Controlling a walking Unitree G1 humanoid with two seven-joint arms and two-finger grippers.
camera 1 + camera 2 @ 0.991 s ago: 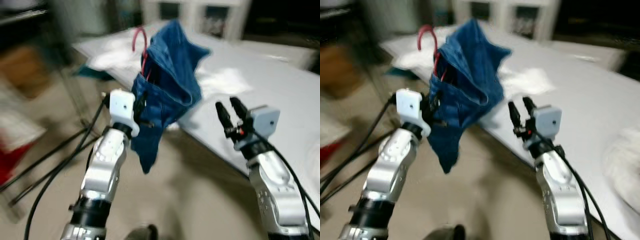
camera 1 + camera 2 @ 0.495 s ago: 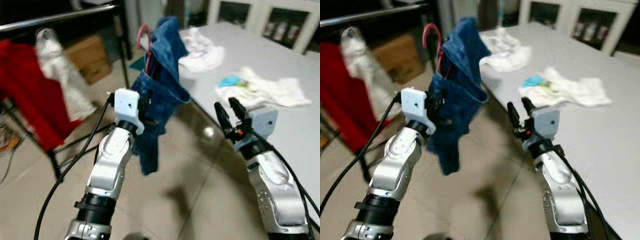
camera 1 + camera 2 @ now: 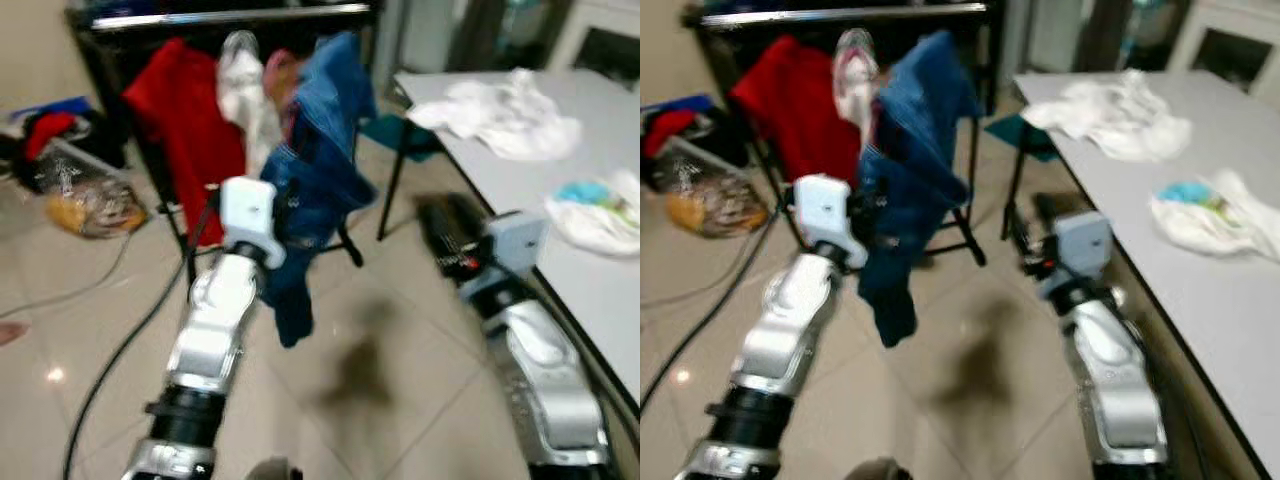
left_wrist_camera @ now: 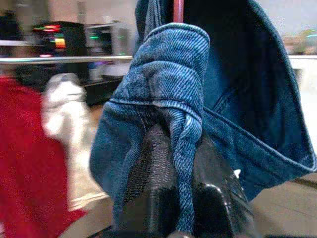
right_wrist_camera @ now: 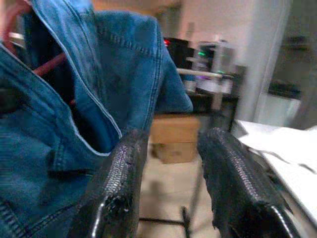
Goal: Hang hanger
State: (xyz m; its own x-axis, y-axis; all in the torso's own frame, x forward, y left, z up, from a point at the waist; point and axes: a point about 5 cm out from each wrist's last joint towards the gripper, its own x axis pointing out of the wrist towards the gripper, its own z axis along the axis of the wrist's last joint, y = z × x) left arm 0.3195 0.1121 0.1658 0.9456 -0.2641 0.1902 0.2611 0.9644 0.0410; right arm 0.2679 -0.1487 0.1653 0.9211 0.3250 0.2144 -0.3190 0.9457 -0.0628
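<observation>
A blue denim garment (image 3: 322,140) hangs on a red hanger whose hook (image 3: 274,74) sticks out at its top. My left gripper (image 3: 284,214) is shut on a fold of the denim (image 4: 183,124), holding it up in front of a black clothes rack (image 3: 230,15). The hanger's red stem (image 4: 178,9) shows above the fold. To the right, my right gripper (image 5: 173,136) is open with nothing between its fingers, raised beside the garment and apart from it; it is blurred in the head views (image 3: 442,228).
A red garment (image 3: 185,110) and a white one (image 3: 244,88) hang on the rack. A grey table (image 3: 590,300) on the right holds white cloths (image 3: 505,105). Bags and clothes (image 3: 75,195) lie on the tiled floor at left, with a cable (image 3: 110,270).
The view has swung left, so the rack now stands straight ahead and the table has slid right. Both arms keep their pose, with the denim still held up.
</observation>
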